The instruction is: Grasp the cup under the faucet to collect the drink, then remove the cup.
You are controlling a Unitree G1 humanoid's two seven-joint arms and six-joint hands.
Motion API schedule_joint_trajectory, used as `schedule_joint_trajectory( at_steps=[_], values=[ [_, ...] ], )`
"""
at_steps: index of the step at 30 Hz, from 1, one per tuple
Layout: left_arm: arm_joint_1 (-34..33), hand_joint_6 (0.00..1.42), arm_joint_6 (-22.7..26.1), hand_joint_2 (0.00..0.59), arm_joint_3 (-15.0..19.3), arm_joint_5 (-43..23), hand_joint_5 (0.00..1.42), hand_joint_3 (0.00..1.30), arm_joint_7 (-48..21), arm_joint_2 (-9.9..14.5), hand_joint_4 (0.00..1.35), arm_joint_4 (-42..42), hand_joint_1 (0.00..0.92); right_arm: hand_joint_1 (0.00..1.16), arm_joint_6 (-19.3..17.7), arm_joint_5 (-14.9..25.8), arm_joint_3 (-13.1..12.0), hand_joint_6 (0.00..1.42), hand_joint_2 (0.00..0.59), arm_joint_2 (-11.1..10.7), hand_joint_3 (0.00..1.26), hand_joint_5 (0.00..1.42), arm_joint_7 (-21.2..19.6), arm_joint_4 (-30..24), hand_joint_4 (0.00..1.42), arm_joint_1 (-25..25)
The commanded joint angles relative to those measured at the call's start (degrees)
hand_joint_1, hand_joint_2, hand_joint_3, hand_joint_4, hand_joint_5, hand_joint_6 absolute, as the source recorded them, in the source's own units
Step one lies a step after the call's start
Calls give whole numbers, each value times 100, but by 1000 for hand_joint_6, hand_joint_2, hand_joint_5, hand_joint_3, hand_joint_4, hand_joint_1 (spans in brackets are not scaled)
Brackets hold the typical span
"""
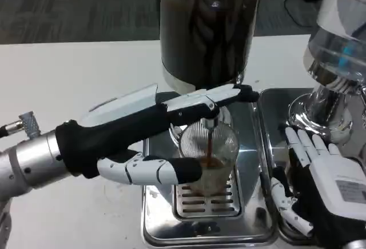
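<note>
A clear ribbed cup (209, 152) stands on the slotted grate of a steel drip tray (246, 215), under the faucet (210, 124) of a dark drink dispenser (206, 26). A thin brown stream runs from the faucet into the cup, and brown drink lies at its bottom. My left hand (154, 140) reaches in from the left and is open above the cup, fingers stretched across the faucet. My right hand (320, 175) rests open at the right on a second tray, fingers spread and holding nothing.
A second dispenser with a clear tank and chrome base (331, 89) stands at the right, just beyond my right hand. White table (68, 77) stretches to the left. Dark carpet lies past the table's far edge.
</note>
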Motion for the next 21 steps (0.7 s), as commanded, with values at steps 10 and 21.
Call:
schedule_joint_trajectory(
  at_steps=[10,21],
  values=[
    [165,0,-88,238,-307,91,20,64,162,353,0,-210,0,303,-596,2332,-557,43,482,561,0,0,237,-218,43,154],
    [230,0,74,248,-316,55,20,64,326,393,0,-375,0,437,-852,3754,-807,0,282,328,0,0,1291,-53,0,-115]
  ],
)
